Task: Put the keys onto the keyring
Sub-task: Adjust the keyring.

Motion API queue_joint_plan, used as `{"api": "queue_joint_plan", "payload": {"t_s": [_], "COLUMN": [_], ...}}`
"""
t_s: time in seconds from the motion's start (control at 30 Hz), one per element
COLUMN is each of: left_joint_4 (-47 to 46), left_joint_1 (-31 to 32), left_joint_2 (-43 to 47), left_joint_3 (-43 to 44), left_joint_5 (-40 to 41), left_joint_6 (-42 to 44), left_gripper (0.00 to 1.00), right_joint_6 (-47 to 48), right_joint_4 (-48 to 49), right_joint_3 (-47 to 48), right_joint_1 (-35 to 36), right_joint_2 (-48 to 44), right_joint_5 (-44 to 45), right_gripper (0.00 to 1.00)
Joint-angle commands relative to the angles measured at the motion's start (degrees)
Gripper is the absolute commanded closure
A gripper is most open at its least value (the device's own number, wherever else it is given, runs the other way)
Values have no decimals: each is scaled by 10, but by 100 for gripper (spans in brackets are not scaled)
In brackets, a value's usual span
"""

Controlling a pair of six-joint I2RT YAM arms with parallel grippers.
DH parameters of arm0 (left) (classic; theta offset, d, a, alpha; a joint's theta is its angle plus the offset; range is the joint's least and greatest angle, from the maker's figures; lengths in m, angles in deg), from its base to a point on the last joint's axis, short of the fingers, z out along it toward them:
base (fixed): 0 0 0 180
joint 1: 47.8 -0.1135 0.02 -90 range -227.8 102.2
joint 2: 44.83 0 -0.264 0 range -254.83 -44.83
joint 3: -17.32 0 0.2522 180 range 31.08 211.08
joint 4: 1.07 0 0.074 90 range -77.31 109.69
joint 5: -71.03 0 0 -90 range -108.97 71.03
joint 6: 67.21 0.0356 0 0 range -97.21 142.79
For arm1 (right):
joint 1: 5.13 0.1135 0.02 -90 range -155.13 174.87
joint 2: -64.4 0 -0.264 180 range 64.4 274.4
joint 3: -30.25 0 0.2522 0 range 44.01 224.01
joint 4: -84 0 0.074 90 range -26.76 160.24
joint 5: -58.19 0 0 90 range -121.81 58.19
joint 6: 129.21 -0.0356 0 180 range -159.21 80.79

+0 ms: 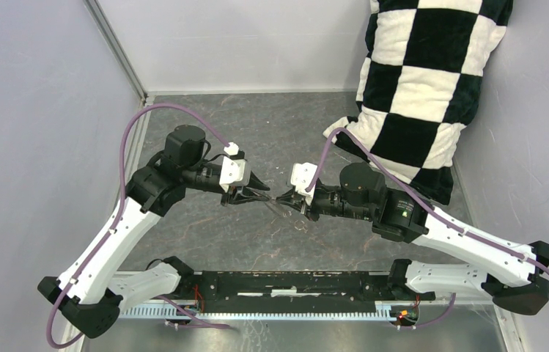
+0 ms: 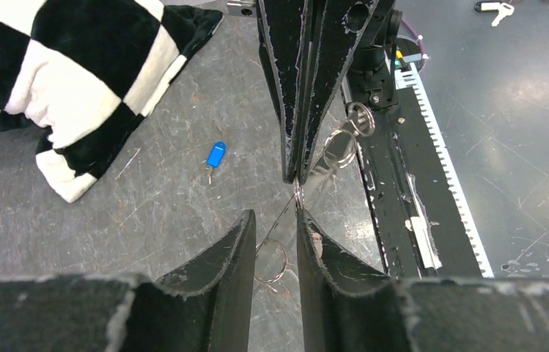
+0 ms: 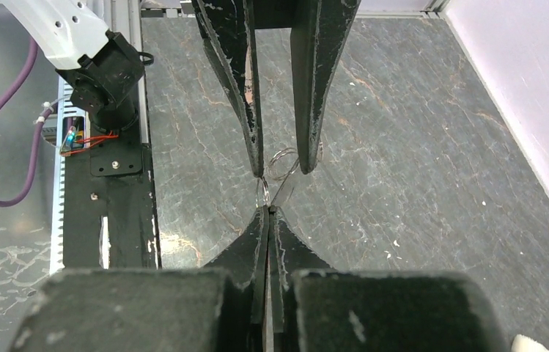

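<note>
Top: both arms bent, reaching inward. Left gripper [image 1: 262, 195] and right gripper [image 1: 284, 196] meet tip to tip over mid table [image 1: 205, 242]; wire barely readable here.
Left wrist: only view showing the blue key [image 2: 215, 154], lying on the table near the checkered pillow [image 2: 51, 81], apart from the grippers. Left jaws apart, keyring [image 2: 297, 196] wire running between them.
Right wrist: right jaws pressed together, pinching the keyring at the tips.

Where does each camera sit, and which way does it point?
Top external: above and behind, looking down at the table; both arms show, left gripper facing right gripper.
Left wrist: on the left arm, looking past its own parted fingers toward the right gripper, blue key and pillow.
Right wrist: on the right arm, looking past its shut fingers toward the left gripper.
Both wrist views share the keyring.
</note>
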Motion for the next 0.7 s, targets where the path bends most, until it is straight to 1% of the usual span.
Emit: {"api": "queue_joint_plan", "payload": {"t_s": [0.0,0.23,0.4,0.67], "left_joint_4": [10,11,59,66], "left_joint_1": [3,3,3,3], "left_joint_2": [-2,-3,-2,-2], "left_joint_3": [6,5,13,19], "left_joint_5": [-4,-14,-16,-4], "left_joint_6": [20,2,42,64], "left_gripper": [66,66,65,64], "right_joint_6": [5,1,2,2], "right_joint_4": [41,52,52,54], "right_joint_3": [30,26,21,20], "right_joint_1": [1,1,1,1], "right_joint_2": [-2,-3,-6,-4], "right_joint_5": [-12,-8,-4,-7], "right_gripper": [100,100,100,100]}}
